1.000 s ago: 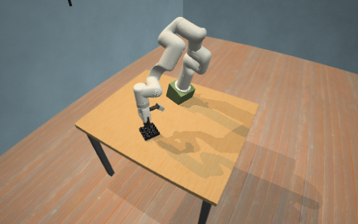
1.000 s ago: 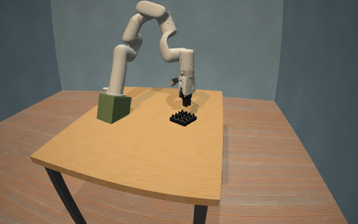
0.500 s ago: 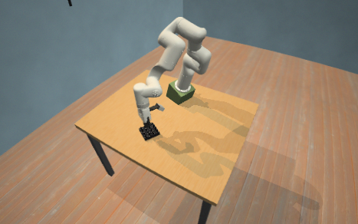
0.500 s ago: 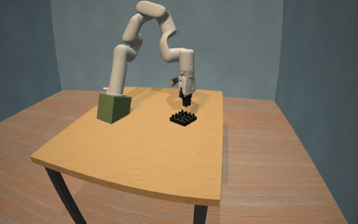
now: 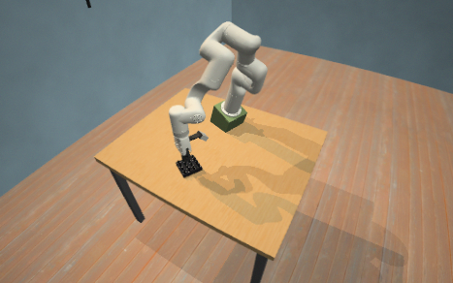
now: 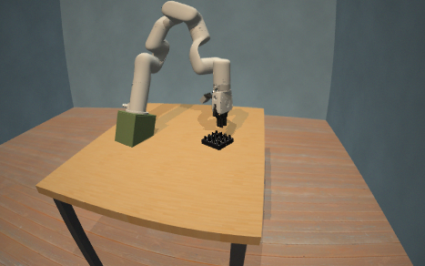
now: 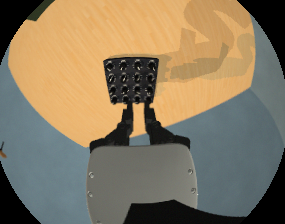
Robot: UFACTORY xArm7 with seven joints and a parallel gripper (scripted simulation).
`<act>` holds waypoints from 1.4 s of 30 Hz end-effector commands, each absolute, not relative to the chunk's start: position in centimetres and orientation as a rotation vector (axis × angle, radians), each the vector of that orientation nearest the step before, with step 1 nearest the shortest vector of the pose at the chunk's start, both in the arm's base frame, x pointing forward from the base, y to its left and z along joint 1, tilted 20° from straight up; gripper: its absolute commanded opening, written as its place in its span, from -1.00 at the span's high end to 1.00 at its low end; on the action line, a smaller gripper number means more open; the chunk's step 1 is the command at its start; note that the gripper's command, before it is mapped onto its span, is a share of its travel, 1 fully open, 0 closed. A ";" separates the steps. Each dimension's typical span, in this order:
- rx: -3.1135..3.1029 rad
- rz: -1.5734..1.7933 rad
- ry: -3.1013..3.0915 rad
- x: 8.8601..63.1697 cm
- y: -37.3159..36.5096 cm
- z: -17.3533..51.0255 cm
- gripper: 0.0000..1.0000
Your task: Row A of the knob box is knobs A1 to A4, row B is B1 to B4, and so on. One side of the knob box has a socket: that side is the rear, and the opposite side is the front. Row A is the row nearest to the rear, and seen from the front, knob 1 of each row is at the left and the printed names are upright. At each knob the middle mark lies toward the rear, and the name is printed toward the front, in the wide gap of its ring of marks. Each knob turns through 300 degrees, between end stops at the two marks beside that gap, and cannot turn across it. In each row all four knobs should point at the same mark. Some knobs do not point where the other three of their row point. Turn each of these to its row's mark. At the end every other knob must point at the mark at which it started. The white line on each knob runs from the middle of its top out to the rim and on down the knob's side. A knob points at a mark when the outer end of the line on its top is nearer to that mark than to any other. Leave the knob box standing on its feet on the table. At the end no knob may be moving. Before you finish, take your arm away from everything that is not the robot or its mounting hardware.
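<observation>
Green block: on the table, well apart from the knob box, the white arm's foot standing on the block's top (image 6: 133, 129).
White arm (image 6: 141, 84): rises from the green block, arches over and comes down above the knob box.
Gripper (image 6: 221, 126): above the knob box and apart from it, pointing down, black fingers close together.
Knob box (image 6: 216, 144): black, flat on the table, knobs upward.
Table (image 6: 158, 182): wooden top under the knob box, dark legs.
Floor (image 6: 313, 191): reddish planks, lower than the knob box.
Walls (image 6: 268, 55): blue-grey, beyond the knob box and to both sides.
</observation>
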State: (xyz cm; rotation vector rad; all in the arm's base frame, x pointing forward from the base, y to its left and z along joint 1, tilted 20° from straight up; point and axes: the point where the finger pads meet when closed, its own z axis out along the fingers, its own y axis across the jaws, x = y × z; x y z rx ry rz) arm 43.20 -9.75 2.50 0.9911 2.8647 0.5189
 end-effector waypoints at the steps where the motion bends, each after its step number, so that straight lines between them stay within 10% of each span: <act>1: 0.991 0.518 2.861 43.3 -9.8 2.4 0.61; 42: 0.991 0.517 2.861 44.0 -8.8 -1.3 0.61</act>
